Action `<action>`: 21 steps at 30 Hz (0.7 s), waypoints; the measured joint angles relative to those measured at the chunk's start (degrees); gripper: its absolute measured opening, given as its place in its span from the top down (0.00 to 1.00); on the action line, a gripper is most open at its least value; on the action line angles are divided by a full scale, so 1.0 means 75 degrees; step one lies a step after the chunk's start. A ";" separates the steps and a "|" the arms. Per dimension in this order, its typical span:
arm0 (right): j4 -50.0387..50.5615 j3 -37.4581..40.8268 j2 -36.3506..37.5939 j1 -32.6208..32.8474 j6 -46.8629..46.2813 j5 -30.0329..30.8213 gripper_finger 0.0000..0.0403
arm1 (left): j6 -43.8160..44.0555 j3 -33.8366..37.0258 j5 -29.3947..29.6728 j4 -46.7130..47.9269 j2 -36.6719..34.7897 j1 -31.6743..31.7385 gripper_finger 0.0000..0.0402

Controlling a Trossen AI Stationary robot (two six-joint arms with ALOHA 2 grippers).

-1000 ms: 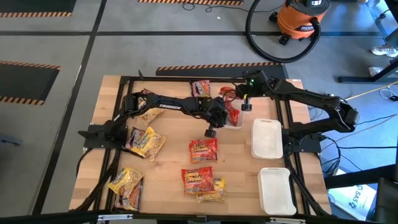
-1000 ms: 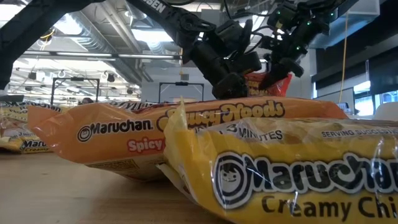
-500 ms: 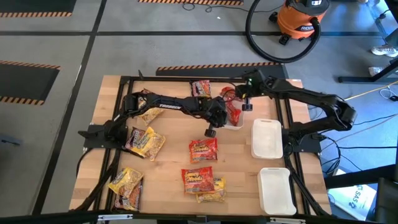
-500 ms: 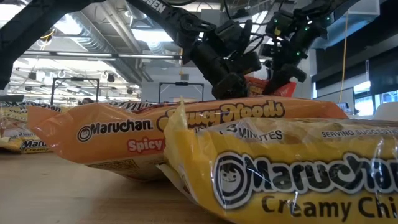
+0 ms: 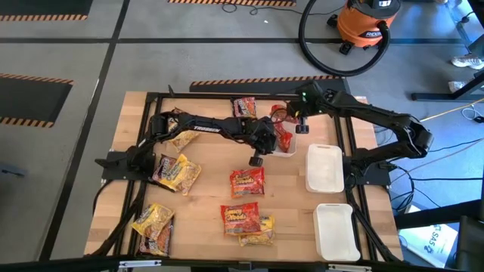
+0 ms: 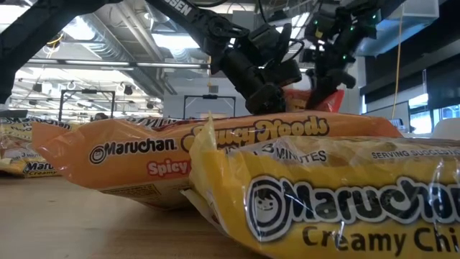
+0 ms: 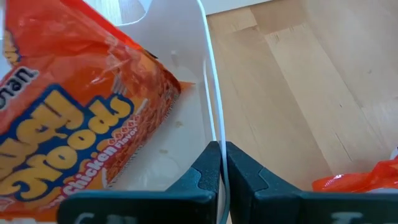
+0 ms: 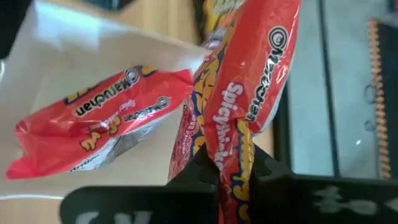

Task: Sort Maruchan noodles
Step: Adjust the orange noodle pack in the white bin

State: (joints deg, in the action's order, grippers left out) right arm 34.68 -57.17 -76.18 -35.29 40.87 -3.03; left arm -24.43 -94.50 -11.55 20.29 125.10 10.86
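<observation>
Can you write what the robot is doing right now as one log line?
left gripper: shut on white tray rim | right gripper: shut on red noodle packet, over tray

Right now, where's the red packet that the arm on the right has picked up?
In the high view, the red packet hangs from the right gripper over the white tray near the table's far middle, whose rim the left gripper pinches.

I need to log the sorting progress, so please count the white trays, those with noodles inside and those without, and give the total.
Filled white tray, a red packet lying inside: 1
Bare white trays, no packet inside: 2
Total: 3 trays
Not counted as inside: a second red packet held by the right tool.
</observation>
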 joint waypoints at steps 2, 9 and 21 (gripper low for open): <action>-0.0041 0.0023 -0.0171 0.0000 -0.0005 0.0078 0.99 | 0.0000 0.0000 0.0003 0.0000 0.0000 -0.0008 0.98; -0.0191 0.0027 -0.0604 -0.0002 0.0129 0.0267 0.99 | -0.0006 0.0000 -0.0011 -0.0003 0.0000 -0.0008 0.98; -0.0554 0.0039 -0.0930 -0.0012 0.0422 0.0036 0.99 | -0.0022 0.0003 -0.0169 -0.0003 0.0000 -0.0013 0.98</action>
State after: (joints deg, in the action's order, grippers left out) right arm 30.53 -56.88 -83.16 -35.38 44.03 -2.76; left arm -24.59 -94.48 -12.82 20.27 125.10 10.76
